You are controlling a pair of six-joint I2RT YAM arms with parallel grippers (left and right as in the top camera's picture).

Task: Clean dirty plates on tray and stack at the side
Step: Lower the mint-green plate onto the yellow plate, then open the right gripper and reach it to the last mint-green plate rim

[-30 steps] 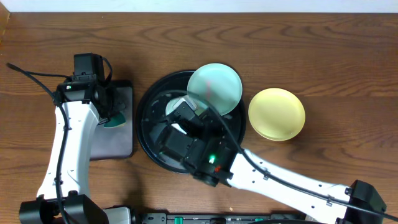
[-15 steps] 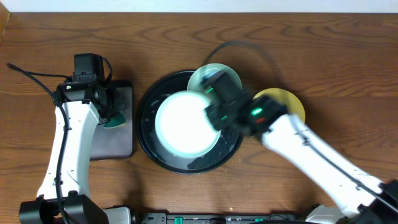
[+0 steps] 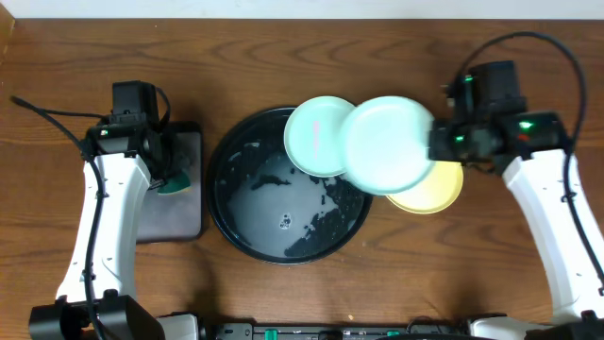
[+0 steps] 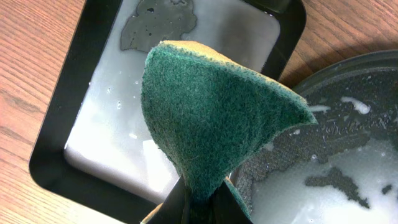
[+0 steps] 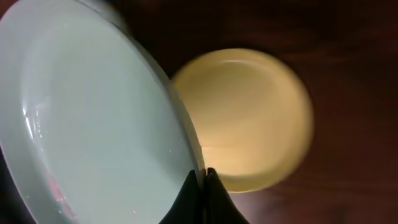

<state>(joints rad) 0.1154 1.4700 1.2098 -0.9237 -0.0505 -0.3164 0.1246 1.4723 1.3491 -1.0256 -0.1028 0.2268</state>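
Our right tool (image 5: 202,180) pinches the rim of a mint-blue plate (image 3: 387,144), holding it tilted just right of the tray (image 3: 219,189), where the yellow plate (image 3: 436,196) lies on the worktop (image 3: 377,47), ready, we judge, for stacking. Our left tool (image 4: 202,202) grips the sponge (image 4: 211,106) left of the tray, out of the way. The second mint plate (image 3: 316,132) overlaps the tray's far rim.
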